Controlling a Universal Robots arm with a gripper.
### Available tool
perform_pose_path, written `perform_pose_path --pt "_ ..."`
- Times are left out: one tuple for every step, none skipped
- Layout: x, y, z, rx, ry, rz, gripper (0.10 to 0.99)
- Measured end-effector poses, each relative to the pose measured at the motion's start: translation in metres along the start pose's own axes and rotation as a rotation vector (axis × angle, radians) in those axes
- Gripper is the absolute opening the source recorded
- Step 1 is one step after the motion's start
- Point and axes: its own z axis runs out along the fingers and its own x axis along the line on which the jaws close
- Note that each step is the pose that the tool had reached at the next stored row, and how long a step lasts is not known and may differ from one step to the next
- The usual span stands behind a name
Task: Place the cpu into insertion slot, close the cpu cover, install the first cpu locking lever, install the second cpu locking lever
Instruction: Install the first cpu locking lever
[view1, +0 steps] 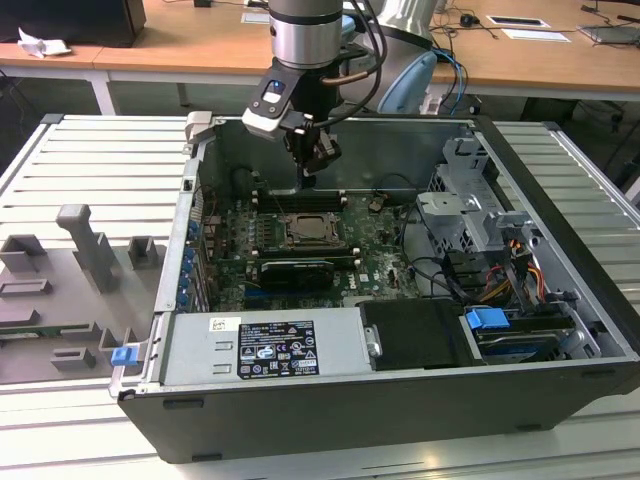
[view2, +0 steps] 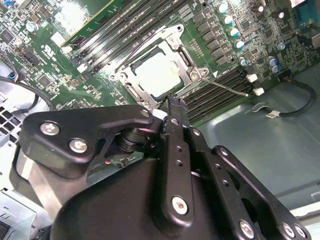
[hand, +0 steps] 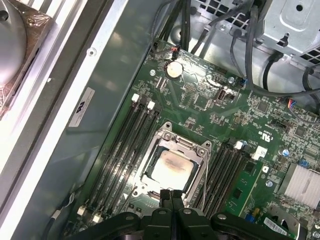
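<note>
Right over the socket hangs the pincer (view1: 311, 172), its two fingers pressed together in both wrist views (view2: 172, 102) (hand: 172, 192), and nothing shows between them. Just below the tips sits the cpu (hand: 170, 167), lying flat in the insertion slot (view1: 325, 240), pale face up with a brownish smudge on it. The cpu cover (hand: 197, 150) looks folded down around it, its silvery frame ringing the chip. That part of the job seems done.

Off one corner of the frame, a thin locking lever (view2: 225, 86) angles away across the board, and it looks unlatched to me.

Now the danger. Those narrow shut tips are close to the frame's edge. If they come down off-line, they could land on the chip's bare face or skid off the rounded wire of the lever. A slip would carry them into the memory slots (hand: 127, 145) flanking the socket, or into the small parts on the motherboard (hand: 225, 120). Forcing a lever while the cover sits askew could stress the socket beneath. Further out, loose cables (hand: 250, 60) and the case wall (hand: 115, 75) crowd the arm.
</note>
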Motion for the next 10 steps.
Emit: perform_pose_path --pt "0.0 0.0 0.0 0.0 0.0001 -0.004 0.106" --pt "0.0 0.0 0.0 0.0 0.0004 -0.008 0.106" --pt "0.0 0.0 0.0 0.0 0.0004 -0.01 0.106" --pt "0.0 0.0 0.0 0.0 0.0005 -0.013 0.106" --pt "0.0 0.0 0.0 0.0 0.0008 -0.017 0.106" --pt "0.0 0.0 0.0 0.0 0.0009 -0.02 0.106" --pt "0.0 0.0 0.0 0.0 0.001 -0.023 0.106" --pt "0.0 0.0 0.0 -0.001 0.0011 -0.026 0.106" --pt "0.0 0.0 0.0 -0.001 0.0013 -0.028 0.106" --pt "0.0 0.0 0.0 -0.001 0.0014 -0.032 0.106"
